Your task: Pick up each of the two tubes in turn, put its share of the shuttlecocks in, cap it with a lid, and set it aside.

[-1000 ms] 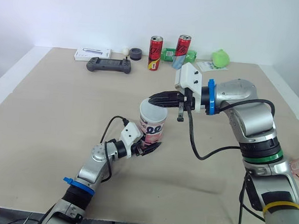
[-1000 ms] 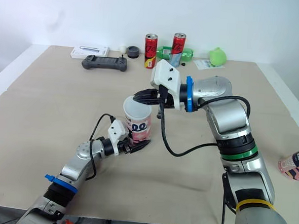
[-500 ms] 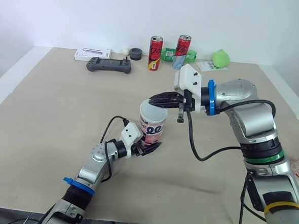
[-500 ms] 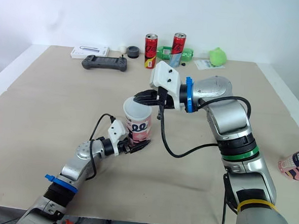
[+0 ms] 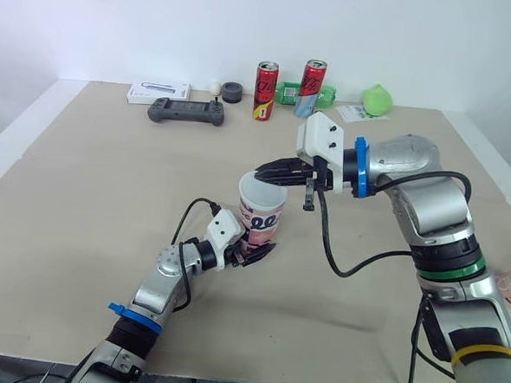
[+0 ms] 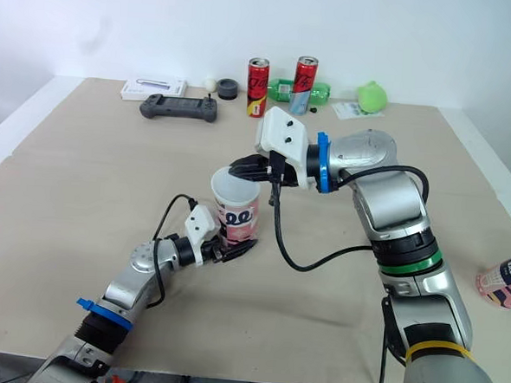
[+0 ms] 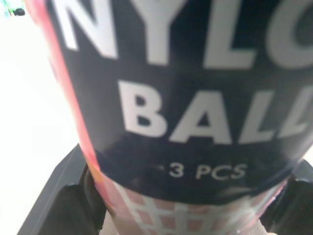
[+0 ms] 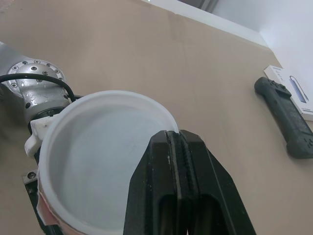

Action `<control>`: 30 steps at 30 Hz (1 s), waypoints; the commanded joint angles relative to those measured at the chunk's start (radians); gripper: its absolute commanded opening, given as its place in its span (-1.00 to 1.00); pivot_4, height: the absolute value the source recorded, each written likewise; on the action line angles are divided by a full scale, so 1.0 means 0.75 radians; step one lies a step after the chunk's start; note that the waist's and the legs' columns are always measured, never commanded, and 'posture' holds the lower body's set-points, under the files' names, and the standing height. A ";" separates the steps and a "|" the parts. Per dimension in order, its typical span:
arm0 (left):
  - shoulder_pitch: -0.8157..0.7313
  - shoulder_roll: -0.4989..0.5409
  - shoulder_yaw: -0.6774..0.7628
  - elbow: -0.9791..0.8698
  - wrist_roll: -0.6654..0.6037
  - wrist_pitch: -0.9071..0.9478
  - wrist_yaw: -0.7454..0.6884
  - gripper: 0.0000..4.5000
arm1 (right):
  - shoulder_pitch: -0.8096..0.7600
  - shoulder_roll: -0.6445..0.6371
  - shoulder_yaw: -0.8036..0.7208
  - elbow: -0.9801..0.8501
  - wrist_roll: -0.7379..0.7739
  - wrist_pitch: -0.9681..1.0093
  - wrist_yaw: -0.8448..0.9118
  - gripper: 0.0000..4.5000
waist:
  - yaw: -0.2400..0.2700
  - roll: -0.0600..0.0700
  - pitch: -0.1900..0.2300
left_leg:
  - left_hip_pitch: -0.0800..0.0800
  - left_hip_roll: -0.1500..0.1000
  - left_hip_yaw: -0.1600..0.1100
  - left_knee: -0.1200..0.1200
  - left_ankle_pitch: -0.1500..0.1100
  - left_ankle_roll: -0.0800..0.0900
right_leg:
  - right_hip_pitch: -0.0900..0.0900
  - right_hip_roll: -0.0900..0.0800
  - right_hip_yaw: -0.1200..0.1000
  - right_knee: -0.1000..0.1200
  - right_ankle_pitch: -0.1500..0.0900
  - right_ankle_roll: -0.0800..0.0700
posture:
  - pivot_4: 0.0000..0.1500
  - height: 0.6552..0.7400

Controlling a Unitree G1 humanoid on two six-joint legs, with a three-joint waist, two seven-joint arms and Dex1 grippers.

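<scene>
A short pink and black tube (image 5: 259, 222) printed "NYLON BALL 3 PCS" (image 7: 195, 98) stands upright near the table's middle. My left gripper (image 5: 250, 254) is shut on its lower part, one finger (image 7: 63, 205) on each side. A white lid (image 8: 98, 161) sits on the tube's top (image 5: 261, 192). My right gripper (image 5: 261, 170) reaches in from the right at the top's far edge. Its fingers are pressed together on the lid's rim (image 8: 175, 134). What is inside the tube is hidden.
Along the table's far edge stand two red cans (image 5: 265, 91) (image 5: 311, 88), a black game controller (image 5: 186, 111), a white box (image 5: 158, 92), a small black cap (image 5: 233, 91), a lying green bottle (image 5: 287, 93) and a green lump (image 5: 376, 99). A second pink and black tube stands at the right edge.
My right gripper has held still at the tube's top. The tube and the left arm have stayed where they were.
</scene>
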 commanded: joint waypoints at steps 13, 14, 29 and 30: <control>0.014 0.000 -0.001 0.051 0.004 0.032 0.001 0.44 | -0.150 -0.008 -0.057 0.007 0.020 0.003 0.002 0.98 | 0.000 0.001 0.001 | 0.000 0.000 0.000 0.000 0.000 0.000 | 0.000 0.000 0.000 0.000 0.000 0.000 | 1.00 1.00; 0.015 0.000 -0.001 0.050 0.004 0.032 0.001 0.44 | -0.167 -0.010 -0.062 -0.001 0.028 0.012 0.005 0.98 | 0.000 0.002 0.001 | 0.000 0.000 0.000 0.000 0.000 0.000 | 0.000 0.000 0.000 0.000 0.000 0.000 | 1.00 1.00; 0.003 -0.025 0.005 0.075 0.013 0.017 0.007 0.44 | -0.177 -0.081 0.075 -0.066 0.003 0.041 0.134 -0.98 | 0.001 0.004 0.002 | 0.000 0.000 -0.001 0.001 0.000 0.000 | 0.000 0.000 -0.001 0.000 0.000 0.001 | 1.00 1.00; 0.002 -0.027 0.006 0.077 0.014 0.016 0.007 0.44 | -0.179 -0.074 0.080 -0.058 -0.001 0.035 0.133 -0.98 | 0.001 0.004 0.002 | 0.000 0.000 -0.001 0.001 0.000 0.000 | 0.000 0.000 0.000 0.000 0.000 0.001 | 1.00 1.00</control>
